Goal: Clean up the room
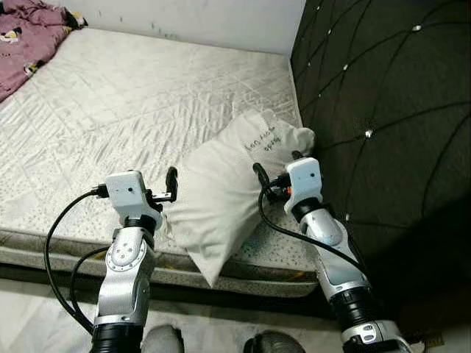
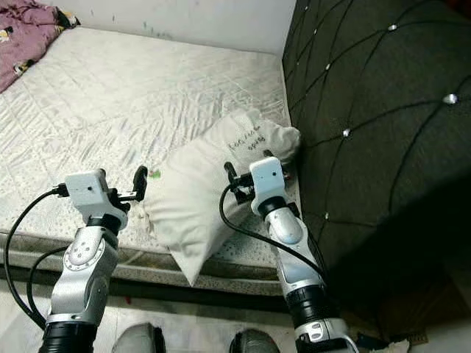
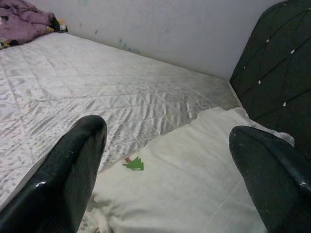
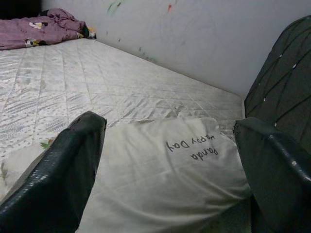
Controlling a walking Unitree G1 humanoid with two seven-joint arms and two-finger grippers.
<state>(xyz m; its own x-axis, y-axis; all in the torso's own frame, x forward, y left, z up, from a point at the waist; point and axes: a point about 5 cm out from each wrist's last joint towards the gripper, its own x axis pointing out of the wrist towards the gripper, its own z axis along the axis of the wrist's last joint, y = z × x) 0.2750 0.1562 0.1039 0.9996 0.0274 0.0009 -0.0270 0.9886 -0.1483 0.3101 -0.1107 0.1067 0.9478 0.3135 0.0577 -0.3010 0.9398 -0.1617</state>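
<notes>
A white pillow (image 1: 221, 198) with handwriting on it lies on the mattress (image 1: 132, 95) next to the headboard, one corner hanging over the near edge. My left gripper (image 1: 169, 187) is open at the pillow's left edge; in the left wrist view its fingers (image 3: 73, 165) stand wide apart with the pillow (image 3: 194, 184) between and below them. At the pillow's right side, close to the headboard, my right gripper (image 1: 278, 168) is also open. The right wrist view has the pillow (image 4: 165, 174) lying between its spread fingers (image 4: 63, 170).
A dark padded headboard (image 1: 383, 110) rises along the right. A purple blanket (image 1: 26, 33) is bunched at the mattress's far left corner. A pale wall (image 1: 199, 18) runs behind the bed. Light floor (image 1: 29, 316) lies below the near bed edge.
</notes>
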